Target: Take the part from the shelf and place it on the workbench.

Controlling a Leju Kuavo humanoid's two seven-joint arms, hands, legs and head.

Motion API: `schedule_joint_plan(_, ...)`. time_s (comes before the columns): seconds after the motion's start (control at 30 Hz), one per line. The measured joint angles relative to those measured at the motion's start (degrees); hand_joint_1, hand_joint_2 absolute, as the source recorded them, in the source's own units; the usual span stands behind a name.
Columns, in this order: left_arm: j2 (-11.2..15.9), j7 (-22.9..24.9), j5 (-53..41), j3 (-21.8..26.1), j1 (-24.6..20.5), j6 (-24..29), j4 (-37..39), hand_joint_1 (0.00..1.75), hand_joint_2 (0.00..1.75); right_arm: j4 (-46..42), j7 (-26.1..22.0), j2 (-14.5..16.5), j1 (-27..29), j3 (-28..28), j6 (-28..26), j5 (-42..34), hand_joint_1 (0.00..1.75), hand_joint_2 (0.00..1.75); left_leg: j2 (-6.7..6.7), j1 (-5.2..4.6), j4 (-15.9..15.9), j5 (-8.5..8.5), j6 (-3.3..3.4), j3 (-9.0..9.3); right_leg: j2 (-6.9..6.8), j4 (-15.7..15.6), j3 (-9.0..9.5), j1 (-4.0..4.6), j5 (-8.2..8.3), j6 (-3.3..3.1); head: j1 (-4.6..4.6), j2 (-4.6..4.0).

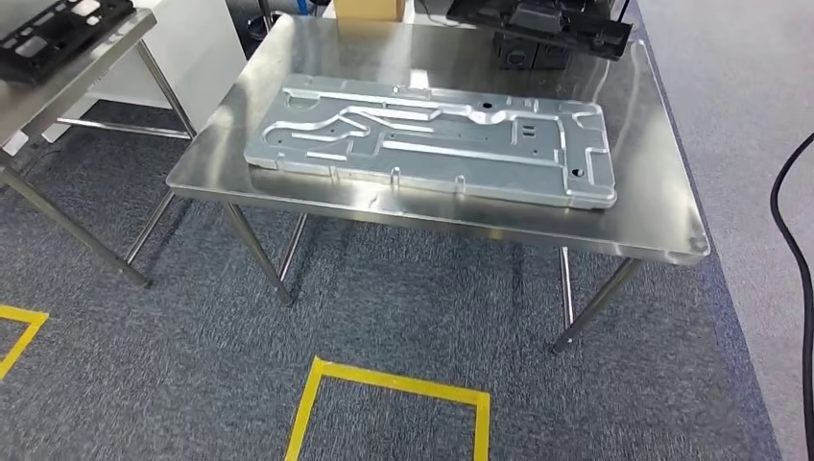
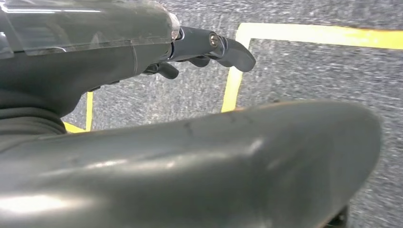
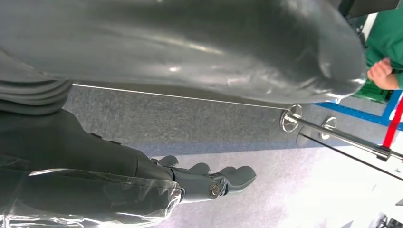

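The part [image 1: 432,139], a large flat silver metal plate with machined grooves and holes, lies on the steel workbench [image 1: 662,226], parallel to its front edge and set a little back from it. My left hand [image 2: 199,45] hangs over grey carpet beside yellow floor tape, fingers stretched out and holding nothing. My right hand [image 3: 204,183] also hangs low above the floor, fingers extended and empty. Both hands are far from the part.
Black parts [image 1: 552,34] and a cardboard box [image 1: 370,8] sit at the back of the workbench. A second steel table with a black tray [image 1: 58,27] stands to the left. Yellow tape [image 1: 394,382] marks the carpet and a black cable [image 1: 795,240] runs at right. A person in green [image 3: 387,45] stands nearby.
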Motion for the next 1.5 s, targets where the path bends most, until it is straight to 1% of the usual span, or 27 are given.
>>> schedule_joint_plan(0.07, 0.0, 0.0, 0.0, 0.0, -0.1, 0.0, 0.0, 0.00, 0.00, 0.0, 0.0, 0.0, 0.0, 0.0, 0.0, 0.0, 0.00, 0.00, 0.00, 0.16, 1.4, 1.62, -0.06, 1.58, 0.04, 0.2, -1.73, 0.03, 1.25, 0.17, -0.01, 0.00)
schedule_joint_plan(0.13, 0.0, 0.0, 0.0, 0.0, -0.3, 0.1, 0.0, 0.00, 0.00, 0.0, 0.0, 0.0, 0.1, 0.0, 0.0, 0.0, 0.00, 0.00, -0.01, 0.12, -4.6, 4.08, 0.48, 6.84, 0.10, 0.4, -3.18, 0.09, 2.41, 0.47, -0.01, 0.00)
schedule_joint_plan(0.2, 0.1, 0.1, -0.1, 0.0, -0.5, 0.1, 0.0, 0.00, 0.00, -0.1, 0.0, -0.2, 0.0, 0.0, 0.1, 0.1, 0.00, 0.00, -0.04, -0.15, -12.9, 3.25, 1.16, 12.53, 0.03, 0.4, -3.83, 0.17, 3.44, 1.02, 0.02, 0.00)
schedule_joint_plan(0.27, 0.1, 0.2, -0.1, 0.0, -0.7, 0.3, 0.0, 0.00, 0.00, -0.2, -0.1, -0.3, 0.0, 0.0, 0.4, 0.2, 0.00, 0.00, -0.06, -0.53, -16.6, 2.41, 1.68, 14.34, -0.17, -0.1, -3.91, 0.15, 4.63, 1.79, -0.03, 0.00)
schedule_joint_plan(0.33, 0.0, 0.2, -0.1, 0.0, -0.7, 0.4, 0.0, 0.00, 0.00, -0.2, -0.1, -0.4, 0.1, 0.0, 0.5, 0.3, 0.00, 0.00, 0.09, -0.48, -17.3, 3.89, 2.51, 13.54, -0.20, -0.7, -4.24, 0.02, 5.15, 2.48, -0.09, 0.00)
schedule_joint_plan(0.37, 0.0, 0.3, -0.1, 0.0, -0.7, 0.4, 0.0, 0.00, 0.00, -0.2, -0.1, -0.4, 0.2, 0.0, 0.6, 0.3, 0.00, 0.00, 0.22, -0.38, -17.7, 4.87, 3.03, 13.00, -0.13, 0.0, -4.77, -0.05, 3.84, 2.69, 0.02, 0.00)
schedule_joint_plan(0.4, 0.0, 0.3, -0.1, 0.0, -0.7, 0.5, 0.0, 0.00, 0.00, -0.2, -0.1, -0.5, 0.2, 0.0, 0.6, 0.3, 0.00, 0.00, 0.35, -0.24, -18.1, 5.87, 3.42, 12.30, -0.05, 2.0, -5.57, -0.12, 1.39, 2.84, 0.14, 0.00)
schedule_joint_plan(0.47, 0.0, 0.3, -0.1, 0.0, -0.7, 0.5, 0.0, 0.00, 0.00, -0.1, -0.1, -0.6, 0.3, 0.0, 0.5, 0.4, 0.00, 0.00, 0.53, -0.30, -18.2, 7.49, 3.80, 10.48, 0.13, 9.5, -7.52, -0.16, -4.77, 3.13, 0.38, 0.00)
schedule_joint_plan(0.5, 0.0, 0.3, -0.1, 0.0, -0.7, 0.5, 0.0, 0.00, 0.00, -0.1, 0.0, -0.6, 0.3, 0.0, 0.5, 0.5, 0.00, 0.00, 0.59, -0.35, -18.0, 8.19, 3.79, 9.47, 0.18, 13.3, -8.16, -0.16, -6.39, 3.31, 0.39, 0.00)
schedule_joint_plan(0.53, 0.0, 0.3, -0.1, 0.0, -0.7, 0.5, 0.0, 0.00, 0.00, 0.0, 0.1, -0.6, 0.4, 0.0, 0.5, 0.5, 0.00, 0.00, 0.64, -0.38, -17.8, 8.85, 3.75, 8.45, 0.22, 15.9, -8.18, -0.17, -6.52, 3.45, 0.39, 0.00)
schedule_joint_plan(0.57, 0.0, 0.3, -0.1, 0.0, -0.7, 0.6, 0.0, 0.00, 0.00, 0.0, 0.2, -0.6, 0.4, 0.0, 0.5, 0.6, 0.00, 0.00, 0.68, -0.38, -17.6, 9.45, 3.69, 7.40, 0.22, 16.6, -7.26, -0.20, -5.41, 3.54, 0.39, 0.00)
schedule_joint_plan(0.63, -0.1, 0.3, -0.1, 0.0, -0.7, 0.6, 0.0, 0.00, 0.00, 0.0, 0.4, -0.6, 0.3, 0.0, 0.5, 0.6, 0.00, 0.00, 0.70, -0.33, -16.7, 10.46, 3.39, 5.41, 0.21, 11.8, -2.29, -0.32, -2.91, 3.61, 0.40, 0.00)
schedule_joint_plan(0.7, -0.1, 0.3, -0.1, 0.0, -0.8, 0.6, 0.0, 0.00, 0.00, -0.1, 0.4, -0.6, 0.0, 0.0, 0.6, 0.7, 0.00, 0.00, 0.56, -0.50, -15.7, 11.22, 2.86, 3.96, 0.28, 3.8, 3.70, -0.16, -3.97, 3.29, 0.39, 0.00)
schedule_joint_plan(0.73, -0.1, 0.2, -0.1, 0.0, -0.7, 0.6, 0.0, 0.00, 0.00, -0.1, 0.4, -0.6, 0.0, 0.0, 0.6, 0.7, 0.00, 0.00, 0.49, -0.60, -15.4, 11.60, 2.55, 3.58, 0.33, 1.3, 5.28, -0.03, -4.98, 2.93, 0.44, 0.00)
schedule_joint_plan(0.8, -0.1, 0.2, -0.1, 0.0, -0.6, 0.6, 0.0, 0.00, 0.00, -0.2, 0.4, -0.5, 0.0, -0.1, 0.8, 0.7, 0.00, 0.00, 0.37, -0.71, -15.4, 12.64, 1.87, 3.11, 0.36, 0.3, 5.21, 0.10, -5.08, 1.94, 0.52, 0.00)
schedule_joint_plan(0.87, -0.1, 0.1, -0.1, 0.1, -0.4, 0.6, 0.0, 0.00, 0.00, -0.1, 0.5, -0.4, 0.0, -0.1, 0.9, 0.7, 0.00, 0.00, 0.27, -0.58, -14.5, 11.43, 1.14, 2.14, 0.20, 0.3, 3.99, -0.06, -3.78, 0.93, 0.58, 0.00)
schedule_joint_plan(0.93, -0.1, 0.1, 0.0, 0.1, -0.3, 0.6, 0.0, 0.00, 0.00, 0.0, 0.5, -0.2, 0.0, -0.2, 1.0, 0.7, 0.00, 0.00, 0.24, -0.30, -9.5, 5.93, 0.41, 0.45, 0.10, 0.2, 2.27, -0.15, -2.23, 0.20, 0.48, 0.00)
schedule_joint_plan(1.0, -0.1, 0.0, 0.0, 0.1, -0.3, 0.6, 0.0, 0.00, 0.00, 0.0, 0.5, -0.1, 0.0, -0.2, 0.9, 0.7, 0.00, 0.00, 0.25, -0.12, -1.6, 0.77, -0.06, -1.09, 0.15, 0.3, 0.35, -0.04, -0.74, 0.02, 0.41, 0.00)
schedule_joint_plan(1.03, -0.1, 0.0, 0.0, 0.1, -0.3, 0.6, 0.0, 0.00, 0.00, 0.0, 0.5, -0.1, 0.0, -0.2, 0.9, 0.7, 0.00, 0.00, 0.25, -0.08, 1.3, 0.21, -0.13, -1.15, 0.17, 0.4, -0.62, 0.03, 0.00, 0.04, 0.42, 0.00)
schedule_joint_plan(1.1, -0.1, -0.1, 0.0, 0.1, -0.3, 0.6, 0.0, 0.00, 0.00, -0.1, 0.5, -0.1, 0.0, -0.2, 0.7, 0.7, 0.00, 0.00, 0.24, -0.09, 1.7, 2.55, 0.15, 1.39, 0.24, 0.5, -2.49, 0.25, 1.43, 0.15, 0.42, 0.00)
schedule_joint_plan(1.17, -0.1, -0.2, 0.0, 0.1, -0.4, 0.6, 0.0, 0.00, 0.00, -0.1, 0.6, -0.1, 0.0, -0.3, 0.7, 0.7, 0.00, 0.00, 0.23, -0.34, -5.4, 4.03, 1.17, 7.89, 0.35, 0.6, -3.88, 0.53, 2.75, 0.35, 0.42, 0.00)
schedule_joint_plan(1.23, 0.0, -0.5, 0.0, 0.2, -0.5, 0.6, 0.0, 0.00, 0.00, -0.2, 0.8, -0.1, -0.2, -0.3, 0.6, 0.8, 0.00, 0.00, 0.27, -0.74, -14.0, 2.36, 2.06, 13.94, 0.23, 0.4, -4.45, 0.58, 3.96, 0.83, 0.48, 0.00)
schedule_joint_plan(1.27, 0.1, -0.6, 0.0, 0.2, -0.5, 0.6, 0.0, 0.00, 0.00, -0.3, 0.9, -0.1, -0.2, -0.4, 0.6, 0.8, 0.00, 0.00, 0.27, -0.94, -16.4, 1.69, 2.32, 15.34, 0.09, 0.1, -4.52, 0.51, 4.63, 1.18, 0.37, 0.00)
schedule_joint_plan(1.33, 0.1, -0.7, 0.0, 0.2, -0.4, 0.6, 0.0, 0.00, 0.00, -0.2, 1.1, 0.0, -0.3, -0.5, 0.6, 0.8, 0.00, 0.00, 0.32, -0.95, -17.8, 2.86, 2.76, 14.98, -0.09, -0.7, -4.62, 0.34, 5.83, 1.89, 0.23, 0.00)
schedule_joint_plan(1.37, 0.1, -0.7, 0.1, 0.2, -0.4, 0.6, 0.0, 0.00, 0.00, -0.2, 1.3, 0.0, -0.2, -0.6, 0.7, 0.8, 0.00, 0.00, 0.41, -0.87, -18.3, 3.78, 3.16, 14.55, -0.07, -0.6, -4.98, 0.30, 5.18, 2.16, 0.16, 0.00)
schedule_joint_plan(1.4, 0.1, -0.7, 0.1, 0.3, -0.3, 0.6, 0.0, 0.00, 0.00, -0.2, 1.3, -0.1, -0.2, -0.7, 0.7, 0.8, 0.00, 0.00, 0.53, -0.75, -18.7, 4.83, 3.51, 13.88, 0.01, 0.6, -5.59, 0.28, 3.28, 2.34, 0.31, 0.00)
schedule_joint_plan(1.5, 0.1, -0.8, 0.2, 0.3, -0.2, 0.5, 0.0, 0.00, 0.00, -0.1, 1.3, -0.1, 0.1, -1.1, 0.7, 0.7, 0.00, 0.00, 0.74, -0.73, -18.8, 7.37, 3.99, 11.05, 0.22, 10.7, -8.14, 0.20, -5.15, 2.85, 0.57, 0.00)
